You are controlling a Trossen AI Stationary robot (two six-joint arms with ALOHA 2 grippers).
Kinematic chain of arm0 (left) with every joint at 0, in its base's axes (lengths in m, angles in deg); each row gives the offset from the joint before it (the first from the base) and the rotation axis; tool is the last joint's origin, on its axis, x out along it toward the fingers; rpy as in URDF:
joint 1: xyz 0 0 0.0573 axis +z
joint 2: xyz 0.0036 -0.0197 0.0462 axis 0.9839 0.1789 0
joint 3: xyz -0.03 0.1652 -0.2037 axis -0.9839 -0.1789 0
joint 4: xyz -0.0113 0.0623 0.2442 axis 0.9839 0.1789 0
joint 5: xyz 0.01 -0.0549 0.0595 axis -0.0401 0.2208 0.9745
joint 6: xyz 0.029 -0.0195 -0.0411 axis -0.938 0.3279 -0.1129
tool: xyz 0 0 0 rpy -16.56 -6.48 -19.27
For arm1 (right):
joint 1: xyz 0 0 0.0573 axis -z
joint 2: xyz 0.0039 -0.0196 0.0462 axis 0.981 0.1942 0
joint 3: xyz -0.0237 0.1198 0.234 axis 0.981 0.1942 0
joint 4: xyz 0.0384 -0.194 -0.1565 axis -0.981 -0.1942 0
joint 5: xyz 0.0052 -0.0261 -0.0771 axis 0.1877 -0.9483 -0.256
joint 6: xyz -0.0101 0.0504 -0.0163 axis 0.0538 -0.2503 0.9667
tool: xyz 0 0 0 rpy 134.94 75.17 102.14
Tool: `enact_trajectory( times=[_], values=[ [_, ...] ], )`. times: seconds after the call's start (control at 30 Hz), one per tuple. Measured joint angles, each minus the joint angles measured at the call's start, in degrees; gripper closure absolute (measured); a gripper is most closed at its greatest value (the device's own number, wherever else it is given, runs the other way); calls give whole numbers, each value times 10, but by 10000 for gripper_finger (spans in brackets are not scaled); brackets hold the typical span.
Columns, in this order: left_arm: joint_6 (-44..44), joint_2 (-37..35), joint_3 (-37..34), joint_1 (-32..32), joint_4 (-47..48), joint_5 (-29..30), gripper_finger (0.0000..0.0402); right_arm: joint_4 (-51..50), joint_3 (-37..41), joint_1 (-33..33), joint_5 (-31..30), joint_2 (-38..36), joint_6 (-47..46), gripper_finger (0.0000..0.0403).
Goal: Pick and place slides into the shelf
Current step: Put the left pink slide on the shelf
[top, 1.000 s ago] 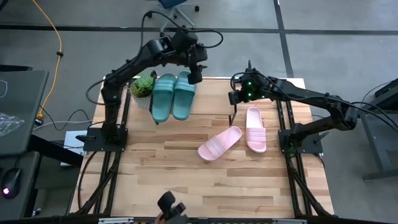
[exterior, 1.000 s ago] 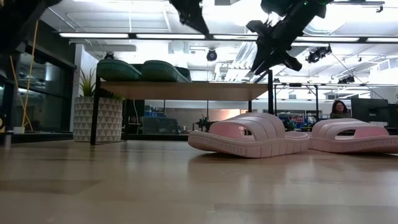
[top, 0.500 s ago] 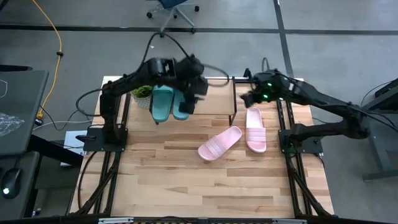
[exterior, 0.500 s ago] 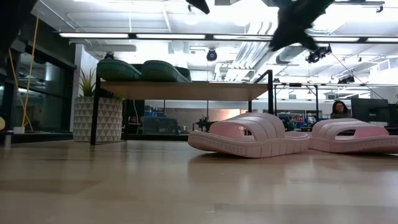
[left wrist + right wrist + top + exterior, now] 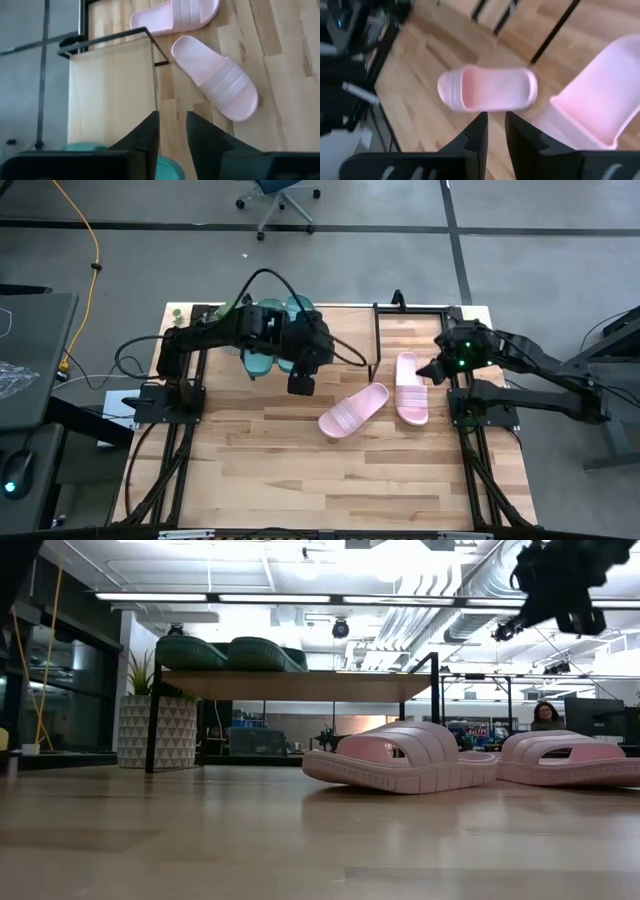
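Pulled back from above the shelf to hang over the bare tabletop just in front of it: the left gripper (image 5: 301,385), fingers narrowed to a slim gap with nothing between them. Drawn outward too, toward the table's right edge: the right gripper (image 5: 432,370), hanging just beside the straight pink slide (image 5: 410,388), fingers a slim gap apart and empty.

Nearest the table's front, lay the angled pink slide (image 5: 353,411), sole down, its heel end close to the straight one; both flat on the tabletop. Behind them stood the shelf (image 5: 300,683), with the two teal slides (image 5: 225,652) side by side on the left part of its plank and the right part bare. Beside the shelf stood a potted plant (image 5: 150,725). Far beyond the table sat a person (image 5: 546,715).

Judged as between picks, with the pink pair left to place. Best done by spreading the fingers wide before descending, coming straight down over the ribbed strap of one pink slide, and clamping across the strap rather than the sole. Worth lifting well clear of the black frame before carrying over, then setting down level on the bare plank beside the teal pair without nudging them.
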Motion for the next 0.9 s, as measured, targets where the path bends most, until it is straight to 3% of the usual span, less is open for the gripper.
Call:
enact_trajectory(
  times=[0.27,0.4,0.57,0.9],
  values=[
    [94,0,0,-47,28,12,396,-37,27,39,102,69,160,347],
    [140,0,0,-72,30,29,388,-83,27,81,143,120,262,343],
    [190,0,0,-107,49,65,382,-98,27,130,148,168,354,329],
    [279,0,0,-158,82,124,398,-101,27,170,147,260,420,297]
  ],
)
